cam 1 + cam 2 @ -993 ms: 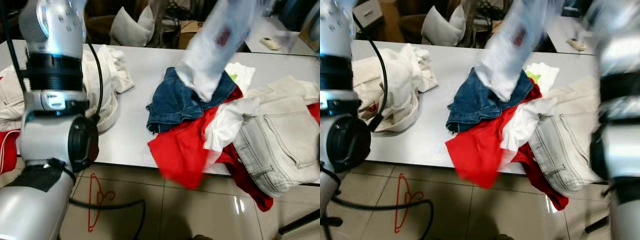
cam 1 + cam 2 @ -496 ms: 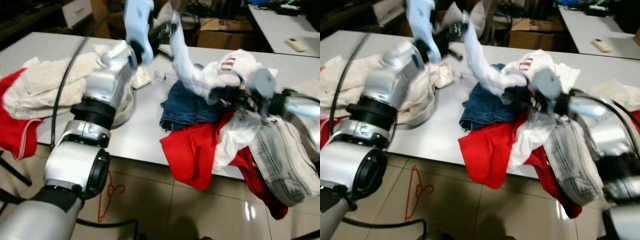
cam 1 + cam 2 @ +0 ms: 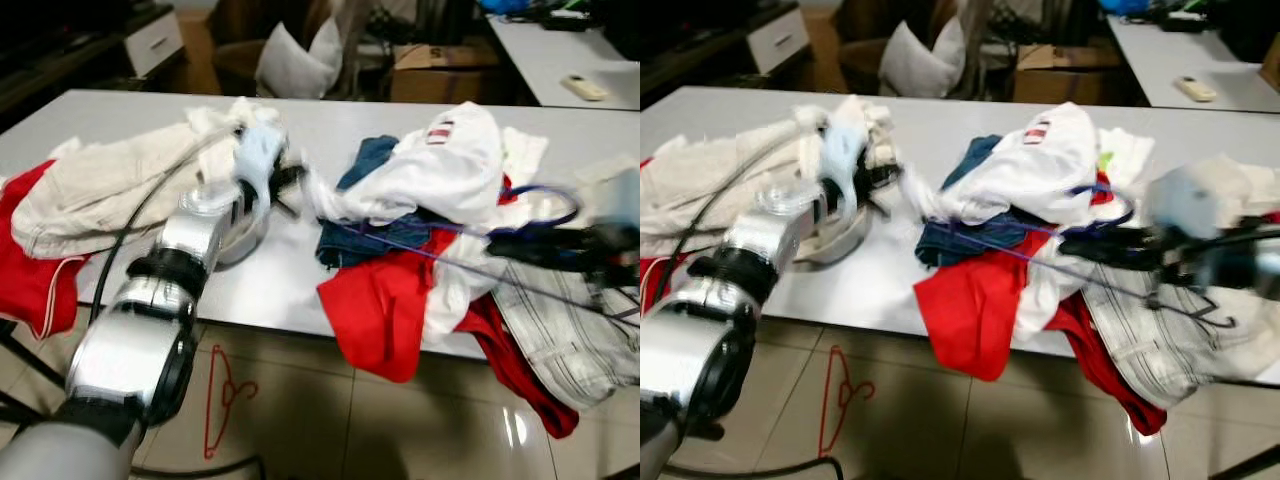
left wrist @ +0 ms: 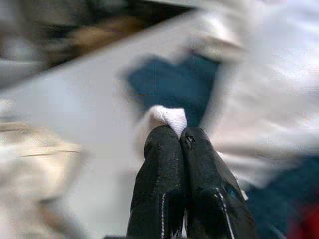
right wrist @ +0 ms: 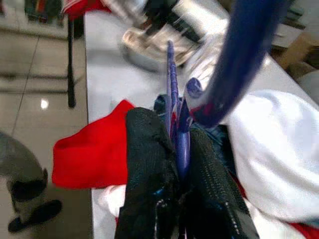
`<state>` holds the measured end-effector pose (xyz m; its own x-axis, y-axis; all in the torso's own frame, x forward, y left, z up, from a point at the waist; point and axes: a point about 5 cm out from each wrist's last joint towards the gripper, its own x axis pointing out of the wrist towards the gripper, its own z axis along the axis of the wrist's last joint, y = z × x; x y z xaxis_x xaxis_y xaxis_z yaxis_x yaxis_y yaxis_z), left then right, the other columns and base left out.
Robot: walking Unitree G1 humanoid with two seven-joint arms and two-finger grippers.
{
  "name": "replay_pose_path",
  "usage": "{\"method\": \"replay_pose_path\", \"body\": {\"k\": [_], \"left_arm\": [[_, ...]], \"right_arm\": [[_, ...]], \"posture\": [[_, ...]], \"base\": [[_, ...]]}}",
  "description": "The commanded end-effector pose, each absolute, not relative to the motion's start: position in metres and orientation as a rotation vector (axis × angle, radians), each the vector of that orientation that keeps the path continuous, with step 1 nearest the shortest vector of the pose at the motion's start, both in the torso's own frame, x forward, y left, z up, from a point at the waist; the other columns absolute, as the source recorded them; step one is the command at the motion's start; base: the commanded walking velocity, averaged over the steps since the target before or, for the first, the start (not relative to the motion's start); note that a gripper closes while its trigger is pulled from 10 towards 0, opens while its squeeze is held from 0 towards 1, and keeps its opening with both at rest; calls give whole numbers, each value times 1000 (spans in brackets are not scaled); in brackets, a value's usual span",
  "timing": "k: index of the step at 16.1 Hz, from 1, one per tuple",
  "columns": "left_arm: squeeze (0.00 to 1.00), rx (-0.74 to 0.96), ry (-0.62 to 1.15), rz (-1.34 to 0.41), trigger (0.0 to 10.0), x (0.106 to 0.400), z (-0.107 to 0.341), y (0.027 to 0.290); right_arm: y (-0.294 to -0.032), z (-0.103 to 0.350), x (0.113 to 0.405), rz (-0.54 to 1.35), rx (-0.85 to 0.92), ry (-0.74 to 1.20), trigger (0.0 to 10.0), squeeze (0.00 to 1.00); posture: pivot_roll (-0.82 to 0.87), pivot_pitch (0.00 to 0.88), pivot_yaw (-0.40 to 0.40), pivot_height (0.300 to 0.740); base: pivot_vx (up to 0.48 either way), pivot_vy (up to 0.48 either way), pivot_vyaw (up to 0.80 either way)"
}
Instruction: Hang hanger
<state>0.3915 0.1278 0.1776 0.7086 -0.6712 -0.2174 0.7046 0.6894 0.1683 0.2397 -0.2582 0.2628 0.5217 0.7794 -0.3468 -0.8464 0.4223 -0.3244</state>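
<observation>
A blue hanger [image 3: 545, 211] is pinched between the shut fingers of my right gripper [image 3: 500, 243] above the clothes pile at the table's right. In the right wrist view the blue hanger [image 5: 239, 55] rises from between the gripper's [image 5: 174, 127] fingers. A white garment [image 3: 440, 170] lies on top of the pile. One end of it stretches left to my left gripper [image 3: 285, 185], which is shut on it just above the table. The left wrist view shows that gripper [image 4: 180, 134] closed on the white cloth [image 4: 169, 117].
On the grey table [image 3: 250, 290] lie blue jeans [image 3: 365, 170], a red cloth [image 3: 375, 310], pale jeans [image 3: 570, 340] and beige clothes [image 3: 100, 190]. A red hanger [image 3: 222, 395] lies on the tiled floor. A pillow [image 3: 295, 65] and a cardboard box [image 3: 440, 75] stand behind.
The white garment, held high before, has come down onto the pile. My left gripper has dropped to table height with the sleeve. My right gripper has come down with the blue hanger.
</observation>
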Motion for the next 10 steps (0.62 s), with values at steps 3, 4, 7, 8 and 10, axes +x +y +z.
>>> {"method": "replay_pose_path", "body": {"k": [3,4,7,8,10], "left_arm": [[1000,288,215,-945,10000,372,161,135],[1000,285,209,-1031,10000,358,161,132],[1000,309,206,-1183,10000,320,177,136],[1000,289,208,-1214,10000,304,192,144],[1000,182,181,-1184,10000,293,215,153]], "right_arm": [[-274,288,224,886,-473,85,10000,0],[-277,287,222,814,-456,73,10000,0],[-274,279,225,640,-423,54,10000,0],[-272,278,227,547,-368,35,10000,0],[-266,279,229,483,-322,1,10000,0]], "posture": [[-226,0,97,740],[-230,0,95,740],[-238,0,99,740],[-233,0,93,740],[-228,0,87,740]], "base": [[0,0,0],[0,0,0],[0,0,0],[0,0,0],[0,0,0]]}}
